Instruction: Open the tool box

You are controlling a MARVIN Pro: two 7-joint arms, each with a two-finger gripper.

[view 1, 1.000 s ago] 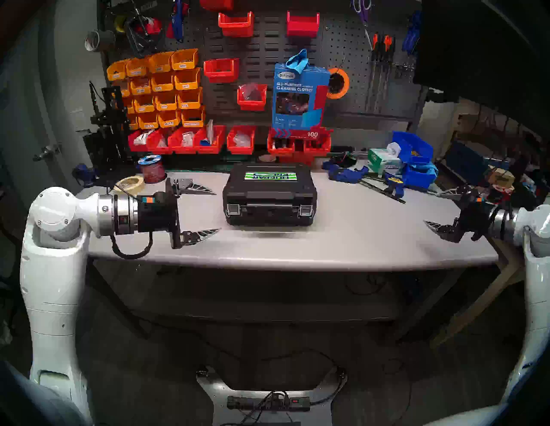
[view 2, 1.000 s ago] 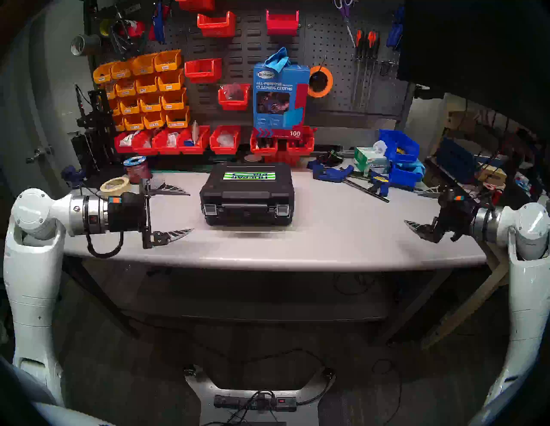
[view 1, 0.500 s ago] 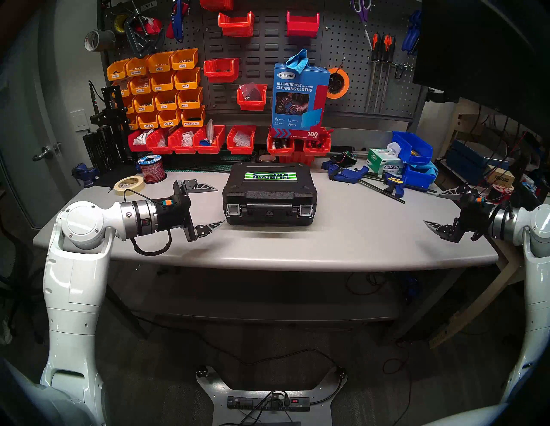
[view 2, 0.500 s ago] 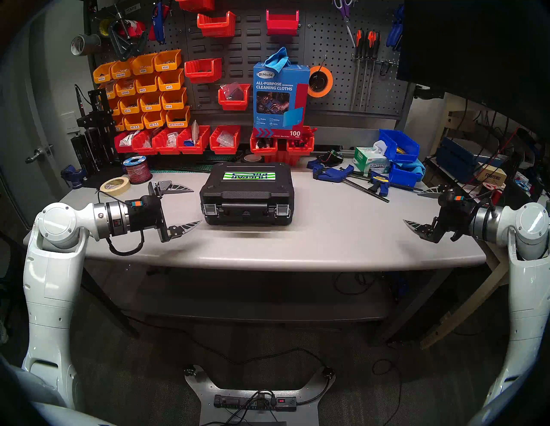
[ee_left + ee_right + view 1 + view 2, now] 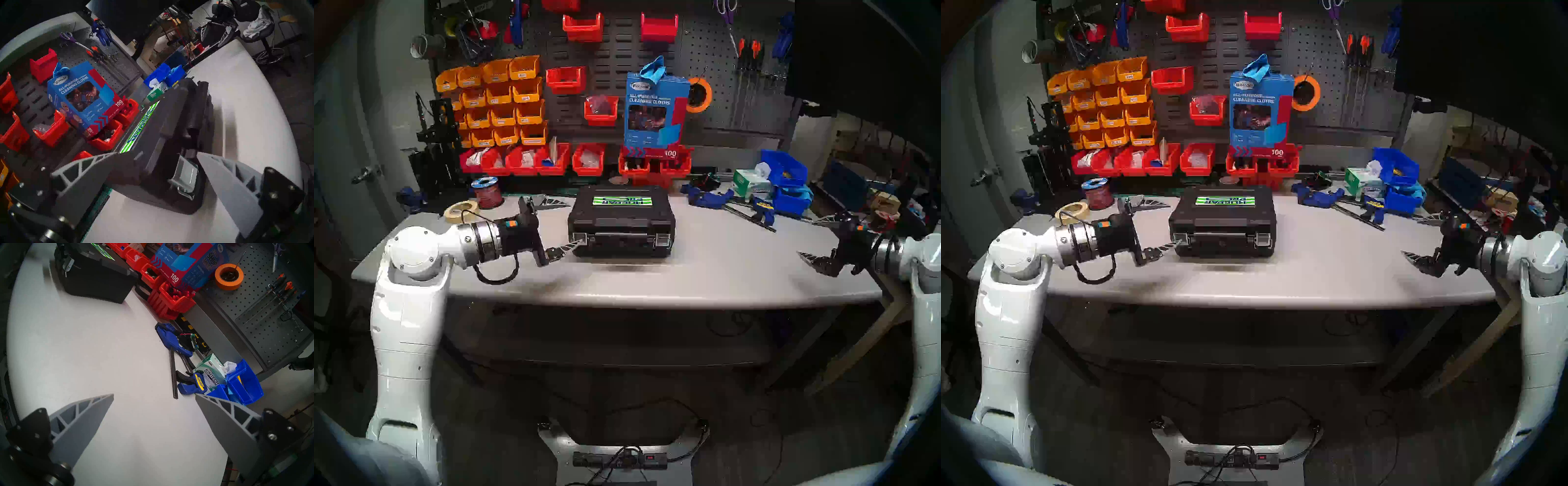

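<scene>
Grey workbench (image 5: pixel 704 271) with clutter at its back edge

On it: closed black tool box (image 5: pixel 621 220), masking tape roll (image 5: pixel 460 211), red wire spool (image 5: pixel 487 193), 2 blue bar clamps (image 5: pixel 734 203), tissue box (image 5: pixel 751 186), blue bins (image 5: pixel 789 185).

Tool box (image 5: pixel 621 220): black hard plastic, matt, faintly grained; striped label on the lid looks like a glossy sticker, though blurred. Latch (image 5: pixel 186 174): bright bare metal, smooth. Bench (image 5: pixel 704 271): grey, smooth, dull sheen. Fingers (image 5: pixel 79 421): matt grey ribbed plastic. Arm shells (image 5: pixel 405 325): glossy white. Bins (image 5: pixel 521 159): shiny red plastic. Cloth box (image 5: pixel 81 96): printed card.
</scene>
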